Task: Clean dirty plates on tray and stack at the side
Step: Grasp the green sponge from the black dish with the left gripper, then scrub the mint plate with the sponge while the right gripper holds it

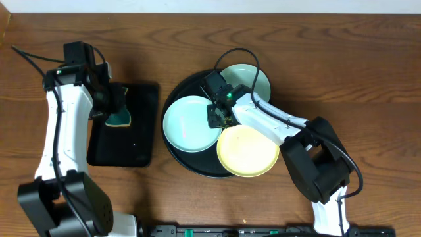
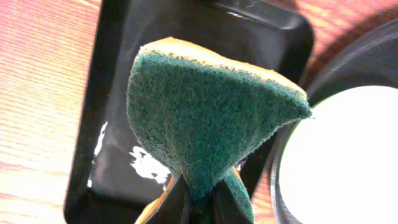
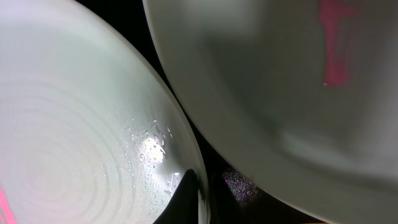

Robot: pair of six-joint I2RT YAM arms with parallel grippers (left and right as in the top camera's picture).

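- We see the left gripper (image 2: 202, 204) clenched on a wedge-shaped green-and-yellow scouring sponge (image 2: 211, 118). It holds the sponge well above the small rectangular black plastic tray (image 2: 118, 68), beside the plates and not over them.
- The large round glossy black tray (image 1: 175, 93) sits mid-table on the brown wooden table (image 1: 342, 59) and carries all three plates. The pale aqua round plate (image 1: 187, 124) is on its left, the pale mint round plate (image 1: 253, 80) at the back, and the pale yellow round plate (image 1: 248, 153) at the front, overhanging the rim.
- The right gripper (image 1: 218, 116) is down inside the round tray, at the aqua plate's right edge, between it and the mint plate.
- In the right wrist view a dark fingertip (image 3: 186, 194) lies against one plate's rim. We cannot tell whether the jaws are pinching that rim or only straddling it.
- A pink smear (image 3: 336, 43) marks the other plate close to the camera, so that plate is dirty.
- We judge this to be the start of cleaning the first plate: the sponge is ready and the right arm is steadying or securing a plate. No plate is stacked at the side yet.
- Next, the right arm needs a firm hold on the rim. The left arm then needs to carry the sponge over the round tray and bring its green face down flat onto the plate.
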